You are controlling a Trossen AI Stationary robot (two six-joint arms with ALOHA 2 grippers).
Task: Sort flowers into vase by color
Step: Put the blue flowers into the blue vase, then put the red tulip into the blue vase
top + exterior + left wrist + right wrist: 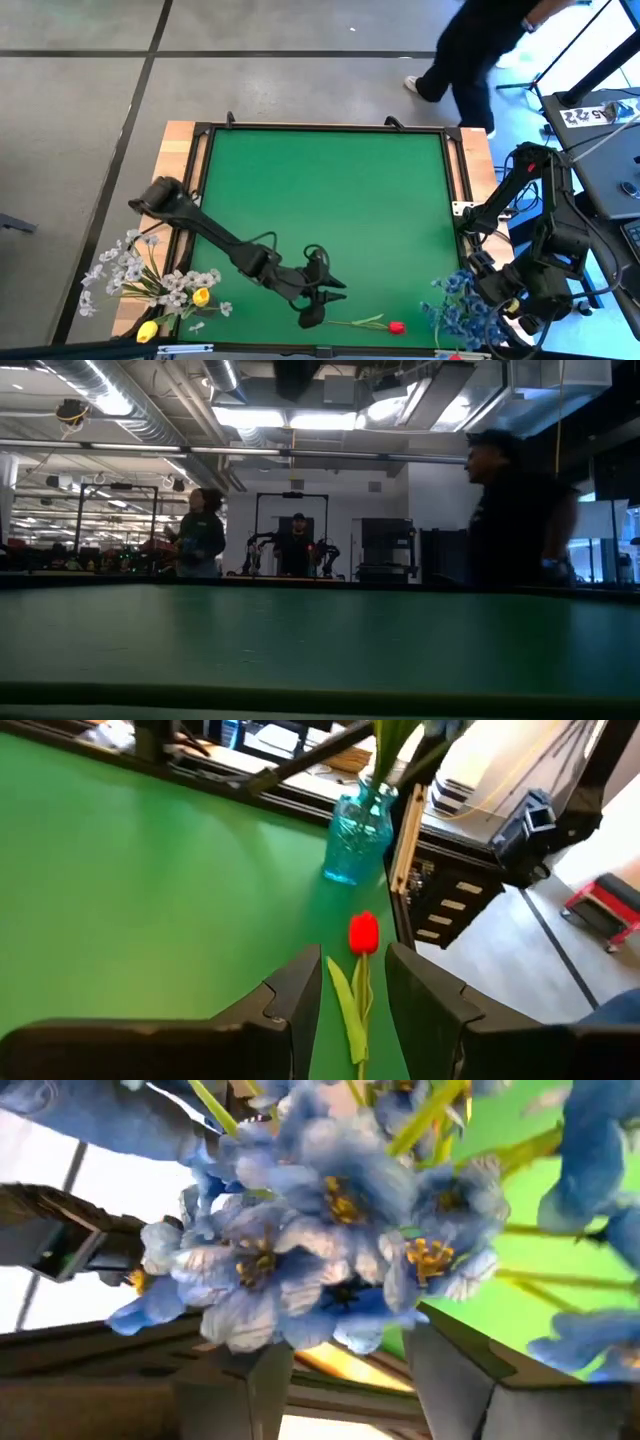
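Two grippers at the near edge: left gripper (318,312) jaws parted in the air, short of red tulip (396,327); right gripper (487,300) jaws unclear.

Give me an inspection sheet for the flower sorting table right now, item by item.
Surface: green mat in a black frame, mostly bare.
Job's things: red tulip lying flat near the front edge; white sprays and yellow tulips at the front left corner; blue flowers in a blue glass vase at the front right corner.
Clutter: nothing seen.
Grippers: left gripper open, its fingers in the air behind and above the red tulip's stem; right gripper open, close against the blue flowers.
Cables: thin cable along the left arm.
Surroundings: a person walking past the far right corner; more people in the room behind.
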